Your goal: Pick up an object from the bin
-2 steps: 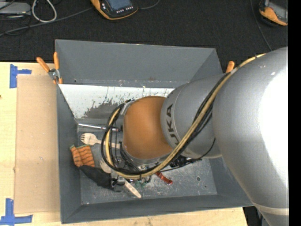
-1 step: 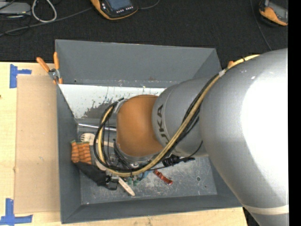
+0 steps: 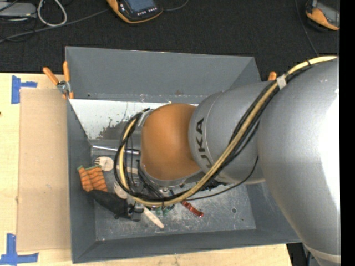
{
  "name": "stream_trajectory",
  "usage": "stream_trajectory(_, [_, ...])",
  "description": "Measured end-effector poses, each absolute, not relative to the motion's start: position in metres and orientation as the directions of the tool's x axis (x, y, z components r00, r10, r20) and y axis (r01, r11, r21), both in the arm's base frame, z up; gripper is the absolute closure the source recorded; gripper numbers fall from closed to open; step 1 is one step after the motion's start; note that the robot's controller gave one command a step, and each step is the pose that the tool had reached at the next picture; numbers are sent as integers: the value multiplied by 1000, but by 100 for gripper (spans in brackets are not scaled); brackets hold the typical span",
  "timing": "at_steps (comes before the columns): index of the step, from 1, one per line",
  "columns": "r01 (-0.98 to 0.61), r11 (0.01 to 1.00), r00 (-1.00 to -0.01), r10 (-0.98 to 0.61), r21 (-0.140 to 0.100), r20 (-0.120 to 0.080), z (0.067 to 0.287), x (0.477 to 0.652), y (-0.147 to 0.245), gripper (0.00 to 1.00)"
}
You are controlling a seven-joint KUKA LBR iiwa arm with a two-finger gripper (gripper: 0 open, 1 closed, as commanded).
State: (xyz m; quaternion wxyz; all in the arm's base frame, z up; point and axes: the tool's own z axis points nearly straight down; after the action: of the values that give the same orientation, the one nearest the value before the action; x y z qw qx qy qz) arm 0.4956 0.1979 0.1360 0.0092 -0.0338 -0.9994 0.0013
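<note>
Below the orange cover, a cream stick slants upper-left to lower-right; the hand's state cannot be told.

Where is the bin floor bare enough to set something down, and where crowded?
Bare: the floor at lower right, between the red piece and the right wall. Crowded: the left, with an orange striped thing, a black thing and a cream stick beside the arm.
</note>
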Motion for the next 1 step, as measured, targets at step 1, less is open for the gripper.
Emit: stream_trajectory(1, [-172, 985, -985, -172, 2, 18, 111, 504, 197, 100])
